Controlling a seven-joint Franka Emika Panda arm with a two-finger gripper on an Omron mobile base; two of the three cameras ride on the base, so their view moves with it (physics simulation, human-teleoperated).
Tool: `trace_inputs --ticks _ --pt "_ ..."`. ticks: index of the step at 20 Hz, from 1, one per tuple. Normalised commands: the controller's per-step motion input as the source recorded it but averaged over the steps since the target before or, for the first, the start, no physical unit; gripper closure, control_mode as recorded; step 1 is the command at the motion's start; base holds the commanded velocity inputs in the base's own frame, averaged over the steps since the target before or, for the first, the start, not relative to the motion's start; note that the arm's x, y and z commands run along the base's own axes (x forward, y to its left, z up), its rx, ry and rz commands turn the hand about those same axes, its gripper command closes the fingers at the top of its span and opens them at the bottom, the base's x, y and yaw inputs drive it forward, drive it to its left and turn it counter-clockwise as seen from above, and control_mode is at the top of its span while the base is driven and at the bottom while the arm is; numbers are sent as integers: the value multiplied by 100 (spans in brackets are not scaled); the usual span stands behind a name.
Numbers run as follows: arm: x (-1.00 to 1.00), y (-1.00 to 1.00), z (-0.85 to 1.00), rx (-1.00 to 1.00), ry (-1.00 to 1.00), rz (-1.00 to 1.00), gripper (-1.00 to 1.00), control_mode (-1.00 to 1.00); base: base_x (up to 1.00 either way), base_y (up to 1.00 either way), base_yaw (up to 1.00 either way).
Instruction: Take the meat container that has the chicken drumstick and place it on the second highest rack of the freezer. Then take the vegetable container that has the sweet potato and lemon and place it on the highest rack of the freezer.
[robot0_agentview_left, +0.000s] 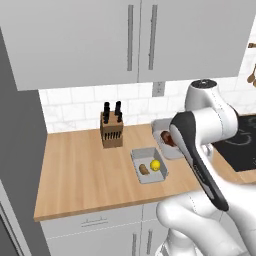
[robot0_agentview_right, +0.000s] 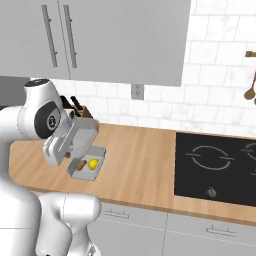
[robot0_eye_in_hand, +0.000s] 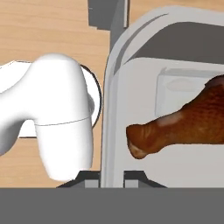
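Gripper (robot0_eye_in_hand: 112, 180) clamped on meat container (robot0_eye_in_hand: 114, 109) rim, chicken drumstick (robot0_eye_in_hand: 183, 124) crosswise.

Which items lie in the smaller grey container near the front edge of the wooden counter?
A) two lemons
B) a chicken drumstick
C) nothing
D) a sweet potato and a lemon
D: the left base view shows the smaller grey container holding an orange-brown sweet potato beside a yellow lemon; the chicken drumstick lies in the other tray.

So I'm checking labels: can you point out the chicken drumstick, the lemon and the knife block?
chicken drumstick (robot0_eye_in_hand: 183, 127), hand view, on its narrow bony end.
lemon (robot0_agentview_left: 155, 165), left base view, centre of the fruit.
knife block (robot0_agentview_left: 111, 133), left base view, wooden front face.
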Motion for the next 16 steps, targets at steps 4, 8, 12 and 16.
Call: trace_inputs --ticks 4,8,12,16 --pt "-11 -9 0 -1 0 0 100 -100 0 0 0" --pt "-7 -21 0 3 0 0 100 -100 0 0 0" --pt "0 -4 0 1 0 0 100 -100 0 0 0" --pt "-2 -2 0 0 0 0 100 -100 0 0 0"
